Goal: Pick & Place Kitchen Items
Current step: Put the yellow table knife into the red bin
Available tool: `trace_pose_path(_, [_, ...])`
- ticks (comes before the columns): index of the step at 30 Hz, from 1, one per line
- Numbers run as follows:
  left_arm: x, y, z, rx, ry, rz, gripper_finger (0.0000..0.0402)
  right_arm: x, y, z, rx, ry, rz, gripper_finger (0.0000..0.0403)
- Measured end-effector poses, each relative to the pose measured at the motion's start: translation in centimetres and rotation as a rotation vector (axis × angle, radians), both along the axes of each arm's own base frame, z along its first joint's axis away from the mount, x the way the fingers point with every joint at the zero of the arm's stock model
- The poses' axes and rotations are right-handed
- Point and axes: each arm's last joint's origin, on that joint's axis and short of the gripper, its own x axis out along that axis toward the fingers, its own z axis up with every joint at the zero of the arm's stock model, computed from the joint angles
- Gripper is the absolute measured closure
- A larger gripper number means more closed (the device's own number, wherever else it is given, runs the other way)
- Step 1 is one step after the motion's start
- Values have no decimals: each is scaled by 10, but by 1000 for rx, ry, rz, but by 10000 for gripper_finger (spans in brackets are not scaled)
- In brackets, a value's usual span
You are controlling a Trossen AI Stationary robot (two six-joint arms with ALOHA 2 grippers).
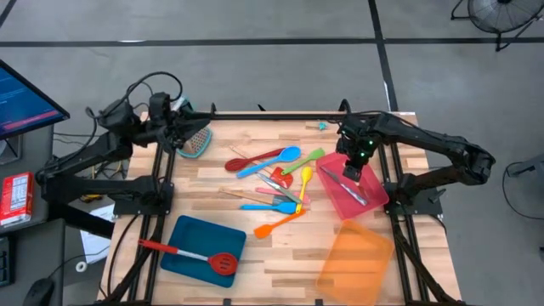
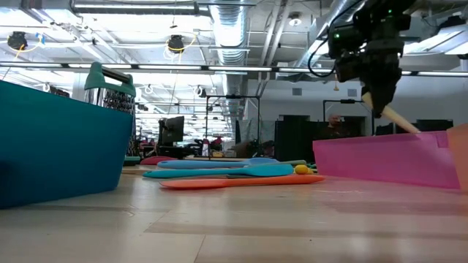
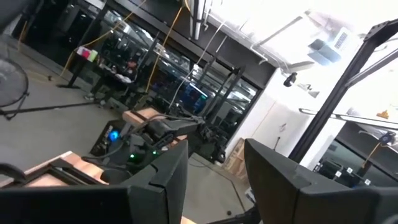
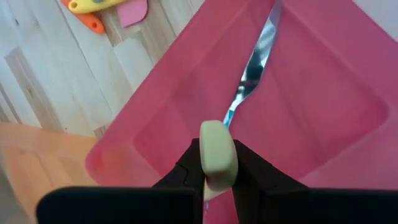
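High view, surface: the wooden surface (image 1: 289, 255) fills the middle of the frame, with the left arm parked at upper left beside the box grater (image 1: 197, 141) and the right arm reaching in from the right.
Step in hand: judged to be the placing step; the right end effector (image 1: 353, 169) hangs over the red tray (image 1: 372, 204) at right of centre with a utensil in its grip.
Right end effector: closed on a pale wooden-looking utensil (image 4: 217, 155); in the right wrist view the fingers pinch its rounded end, and in the low view its shaft slants down toward the tray.
Left end effector: (image 3: 214, 180) fingers parted, nothing between them.
Next move: probably lower a little and let go so the piece lands flat inside the tray, then go for the pile.
Red tray contents: one metal utensil (image 1: 342, 184) lying diagonally.
Blue tray (image 1: 189, 253), lower left: a red slotted turner (image 1: 212, 258), its handle sticking out over the rim.
Orange tray (image 1: 357, 263), lower right: nothing visible in it.
Loose pile: red, blue, green, yellow, pink and orange utensils (image 1: 276, 183) remain at mid-frame, including an orange spatula (image 1: 280, 223).
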Motion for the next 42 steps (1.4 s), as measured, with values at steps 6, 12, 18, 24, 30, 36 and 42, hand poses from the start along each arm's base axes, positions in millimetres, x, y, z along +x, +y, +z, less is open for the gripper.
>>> trace_pose_path(6, [5, 2, -3, -8, 26, 1, 261, 2, -1, -6, -10, -24, -6, 366])
trace_pose_path(12, [6, 2, -6, -19, 51, 7, 261, 4, -2, -15, -25, -59, -20, 366])
trace_pose_path(18, [7, 3, -7, -23, 62, 8, 261, 6, -4, -14, -57, -64, -23, 352])
trace_pose_path(24, [7, 3, -8, -25, 67, 8, 261, 10, -7, -13, -97, -103, -49, 358])
trace_pose_path(30, [7, 3, -8, -25, 68, 7, 261, 13, -9, -15, -122, -131, -74, 344])
trace_pose_path(36, [7, 3, -8, -27, 74, 7, 261, 10, -8, -35, -125, -125, -108, 353])
trace_pose_path(42, [7, 3, -8, -2, 79, 13, 261, 11, -11, -39, -180, -133, -155, 346])
